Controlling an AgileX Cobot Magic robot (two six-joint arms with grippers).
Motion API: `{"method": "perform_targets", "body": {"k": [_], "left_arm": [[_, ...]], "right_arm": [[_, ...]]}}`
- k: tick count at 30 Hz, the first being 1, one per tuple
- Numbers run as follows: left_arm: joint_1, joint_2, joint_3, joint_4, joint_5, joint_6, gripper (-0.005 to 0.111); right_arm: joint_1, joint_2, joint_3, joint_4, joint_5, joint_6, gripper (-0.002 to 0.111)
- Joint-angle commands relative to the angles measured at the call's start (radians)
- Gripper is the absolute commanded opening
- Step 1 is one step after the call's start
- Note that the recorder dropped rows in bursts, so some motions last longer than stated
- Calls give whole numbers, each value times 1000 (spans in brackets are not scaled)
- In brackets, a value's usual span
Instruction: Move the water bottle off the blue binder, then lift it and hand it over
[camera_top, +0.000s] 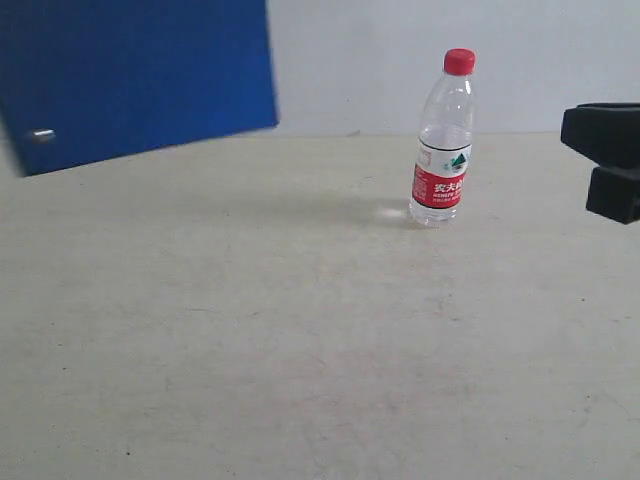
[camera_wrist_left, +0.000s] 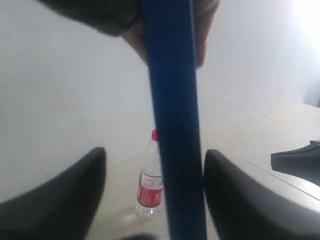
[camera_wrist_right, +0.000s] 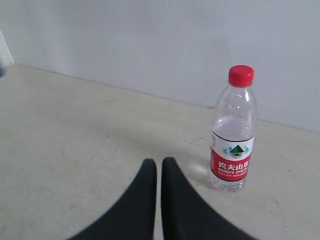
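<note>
The water bottle (camera_top: 442, 150), clear with a red cap and a red-and-white label, stands upright on the table, apart from everything. The blue binder (camera_top: 140, 75) hangs in the air at the upper left, off the table. In the left wrist view its edge (camera_wrist_left: 175, 125) runs between the wide-apart fingers of my left gripper (camera_wrist_left: 155, 152). One finger is close against it and the other stands well clear. A hand (camera_wrist_left: 202, 35) holds the binder's far end. My right gripper (camera_wrist_right: 159, 162) is shut and empty, high over the table beside the bottle (camera_wrist_right: 232, 140).
The pale table (camera_top: 300, 350) spreads out in front of the bottle, with a white wall behind it. My right arm's black end (camera_top: 610, 150) shows at the right edge, a little right of the bottle.
</note>
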Motion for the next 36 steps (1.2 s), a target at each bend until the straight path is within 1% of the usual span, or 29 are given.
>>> {"method": "perform_targets", "body": {"k": [1, 3, 4, 6, 8, 9, 11, 12, 14, 15, 16, 17, 18, 19, 20, 22, 24, 25, 26, 27, 29, 36], "left_arm": [[0, 19, -6, 31, -21, -40, 72], [2, 17, -6, 80, -49, -84, 65], [2, 7, -6, 116, -68, -101, 57], [2, -22, -6, 205, -107, -138, 36], [2, -70, -4, 291, -155, -199, 10], [2, -100, 4, 320, -178, -219, 5], [2, -167, 40, 337, -286, -244, 4], [2, -194, 63, 337, -371, -267, 4], [2, -257, 137, 335, -563, -317, 4], [2, -284, 183, 324, -667, -337, 4], [2, -324, 270, 290, -823, -378, 4], [2, -341, 318, 282, -880, -378, 4], [2, -366, 407, 278, -918, -381, 4], [2, -375, 444, 273, -918, -409, 4], [2, -388, 498, 273, -881, -457, 4], [2, -387, 569, 273, -835, -457, 4], [2, -387, 636, 273, -819, -457, 4], [2, -387, 670, 273, -797, -457, 4], [2, -387, 685, 273, -782, -457, 4], [2, -387, 704, 273, -768, -457, 4], [2, -387, 705, 275, -768, -457, 4], [2, -387, 705, 282, -768, -453, 4]], "right_arm": [[-5, -10, 2, -7, 11, -3, 0], [-5, -42, 2, -7, 14, 5, 0], [-5, -73, 2, -7, 14, 12, 0], [-5, -167, 2, -7, 5, 29, 0], [-5, -295, 2, -9, 3, 73, 0], [-5, -352, 2, -21, 8, 108, 0], [-5, -496, 2, -87, 37, 227, 0], [-5, -550, 2, -139, 47, 282, 0], [-5, -663, 9, -303, 60, 423, 0], [-5, -706, 23, -374, 50, 474, 0], [-5, -768, 71, -446, 9, 514, 0], [-5, -785, 106, -452, -24, 514, 0], [-5, -794, 175, -438, -99, 526, 0], [-5, -791, 212, -429, -134, 540, 0], [-5, -784, 289, -405, -199, 562, 0], [-5, -775, 393, -329, -292, 621, 0], [-5, -769, 496, -314, -342, 691, 0], [-5, -769, 504, -314, -348, 746, 0], [-5, -764, 504, -322, -305, 772, 0], [-5, -764, 504, -316, -247, 780, 0], [-5, -764, 497, -314, -186, 782, 0], [-5, -764, 495, -314, -176, 782, 0]]}}
